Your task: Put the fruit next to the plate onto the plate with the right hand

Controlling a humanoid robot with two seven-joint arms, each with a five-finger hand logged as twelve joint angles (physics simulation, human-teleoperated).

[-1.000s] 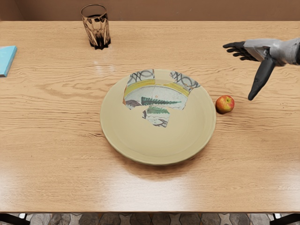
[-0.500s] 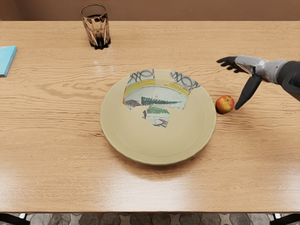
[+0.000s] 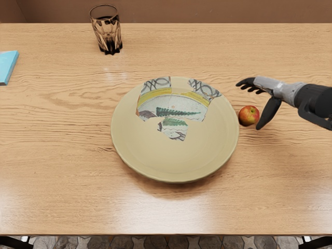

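Head view: my right hand (image 3: pixel 263 93) has come in from the right edge of the frame, lower and further left than a second ago, when it hung in the upper right, well clear of the fruit. Now it sits at centre right, directly over and beside the apple (image 3: pixel 249 115). My fingers (image 3: pixel 248 83) are spread and reach left above the fruit, and my thumb (image 3: pixel 268 111) points down along the apple's right side. I hold nothing yet. The thumb tip is very close to the apple's skin, but I cannot tell whether it touches.

The apple itself has not moved. It rests on the table (image 3: pixel 62 155), just beside the right rim of the plate (image 3: pixel 155 174), at centre right of the frame. The plate lies in the middle with its painted patch showing (it has not shifted either).

So the reach is almost done and the grasp has not started. I judge that I still need to drop the fingers around the far side of the apple and close against the thumb. The fruit is round and could roll toward the plate rim if the thumb nudges it first.

The glass (image 3: pixel 106 28) at upper left and the blue object (image 3: pixel 7 65) at the left edge are well out of my path.
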